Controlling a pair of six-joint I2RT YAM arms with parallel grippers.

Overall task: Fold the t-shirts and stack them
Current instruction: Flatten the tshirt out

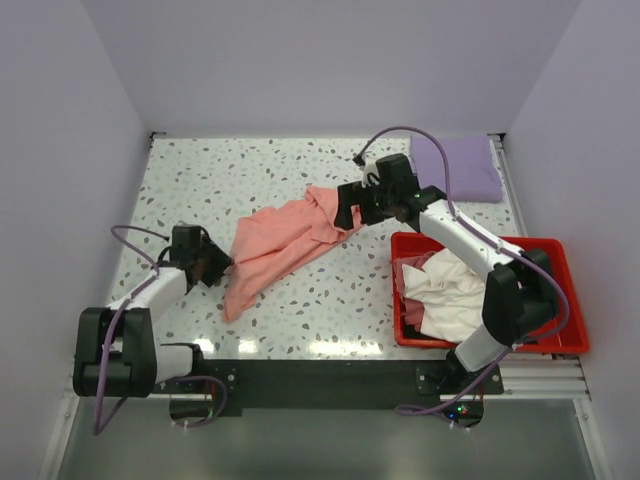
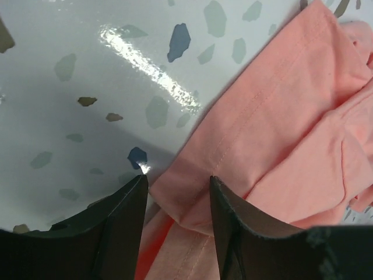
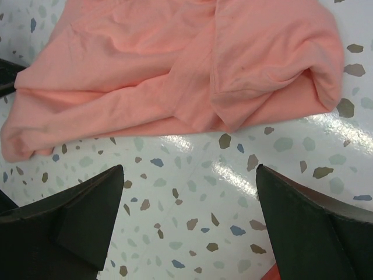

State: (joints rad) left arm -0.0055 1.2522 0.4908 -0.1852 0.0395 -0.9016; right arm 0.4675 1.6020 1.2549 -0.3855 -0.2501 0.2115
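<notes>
A loose shirt point(image 1: 285, 245) lies mid-way across the tabletop point(image 1: 330, 300). At its 2 o'clock, in the far corner, lies a folded shirt point(image 1: 458, 168). At 4 o'clock stands a bin point(image 1: 562, 345) with more shirts point(image 1: 450, 295) heaped in it. The left fingers point(image 2: 122, 227) straddle the loose shirt's 8 o'clock edge, and the right fingers point(image 3: 76, 216) are at its 2 o'clock end.

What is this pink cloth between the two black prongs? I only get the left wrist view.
Observer: It is a salmon-pink t-shirt, lying rumpled and unfolded in the middle of the table, as the top view shows.
Operator: Is the other arm holding it too?
Observer: No. The right gripper is open, with only speckled table between its fingers and the shirt's edge just ahead of them.
Operator: Are there other clothes around?
Observer: Yes, a folded lavender t-shirt lies at the far right corner, beyond a red bin.
</notes>
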